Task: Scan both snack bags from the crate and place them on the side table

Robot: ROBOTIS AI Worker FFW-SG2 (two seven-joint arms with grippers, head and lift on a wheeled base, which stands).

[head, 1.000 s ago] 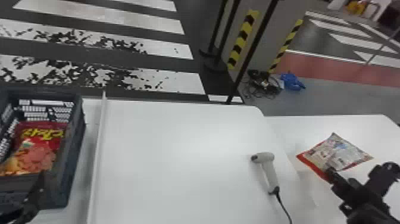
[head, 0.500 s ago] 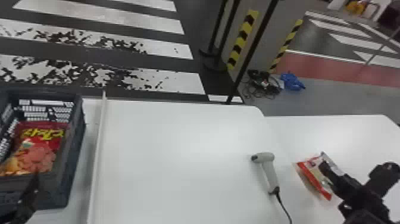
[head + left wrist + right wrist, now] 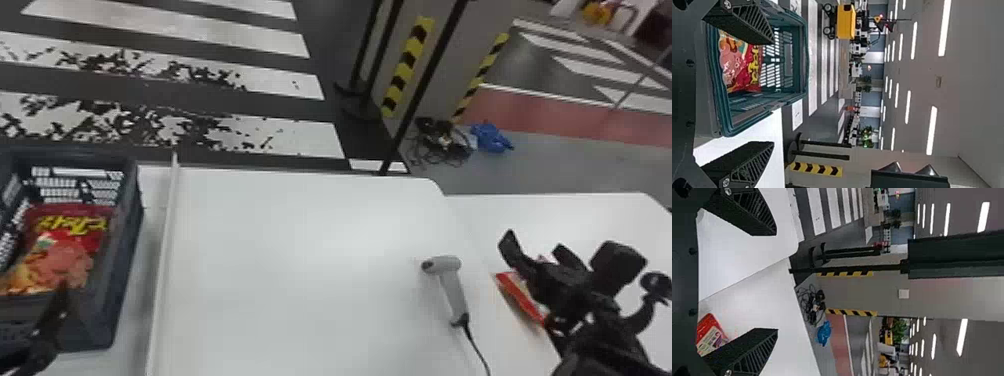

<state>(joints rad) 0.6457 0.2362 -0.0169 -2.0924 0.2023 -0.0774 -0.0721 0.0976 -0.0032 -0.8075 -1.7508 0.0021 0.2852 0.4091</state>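
One snack bag is at the side table, close to the edge of the main table, its red end showing from under the right gripper. In the first earlier frame its printed face spread wide in view; half a second ago it had turned and showed less, and now the right gripper covers most of it, looming larger and with its tips farther forward. The right gripper's jaws stand wide apart with only background between the tips; the bag shows back near the palm and one finger, and whether either touches it I cannot tell. The other snack bag lies inside the crate, red with yellow lettering, in the same spot as in both earlier frames. The left gripper is at the crate's near side; its jaws are also well apart, clamped on nothing, with the crate wall and bag showing beyond them. Whether it touches the rim I cannot tell. The scanner lies where it did, near the main table's right edge, its cord trailing toward the near side. White tabletop stretches from the scanner to the long raised strip, which runs beside the crate. The side table reaches on past the right gripper toward its far edge, and beyond are dark posts, cables and a blue bundle on the floor.
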